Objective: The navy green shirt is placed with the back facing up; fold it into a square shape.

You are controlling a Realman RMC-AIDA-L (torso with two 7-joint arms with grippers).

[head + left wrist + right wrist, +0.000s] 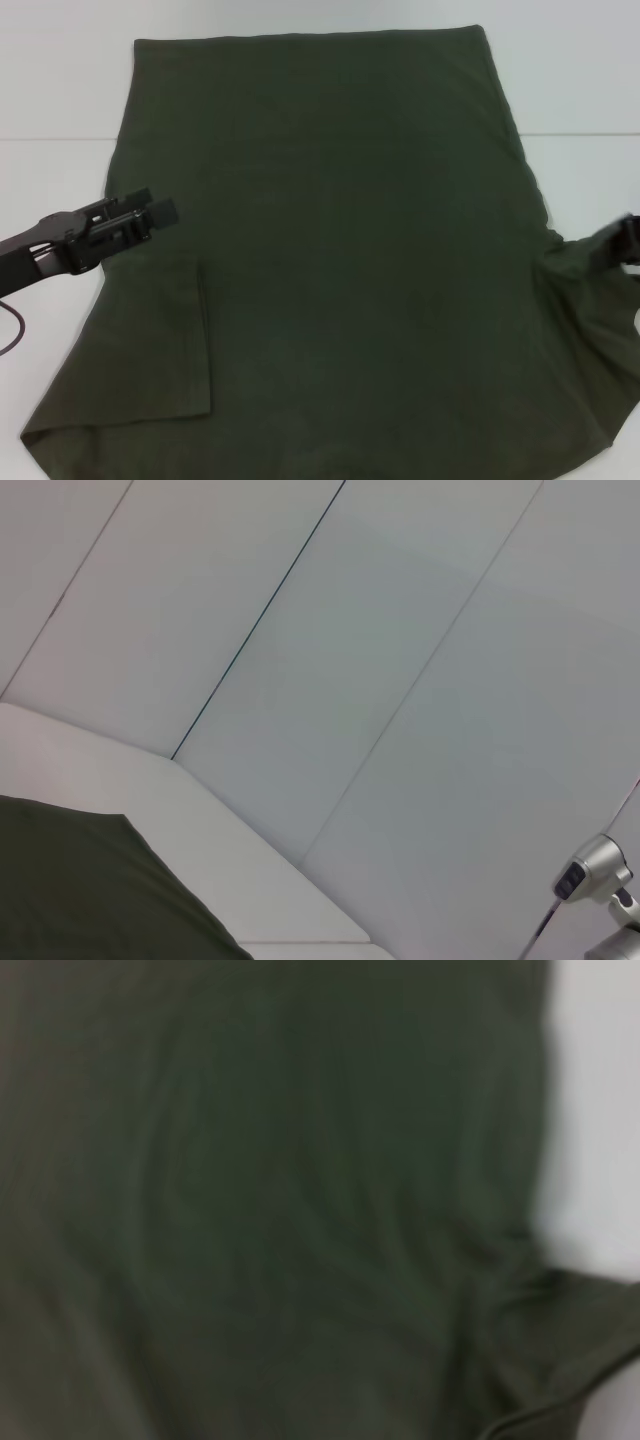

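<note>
Shirt [340, 240] spread flat on table [60, 90], left sleeve already folded in. Right gripper [618, 245], jaws closed on bunched right sleeve; judged next: carry it inward. Left gripper [150, 215] at left edge, jaws apparently empty, wide open.

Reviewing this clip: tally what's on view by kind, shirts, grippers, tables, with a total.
Shirts: 1, the navy green shirt, spread plain side up.
Grippers: 2, the left gripper at the shirt's left edge, the right gripper at its right edge by bunched cloth.
Tables: 1, the white table.
Total: 4
</note>
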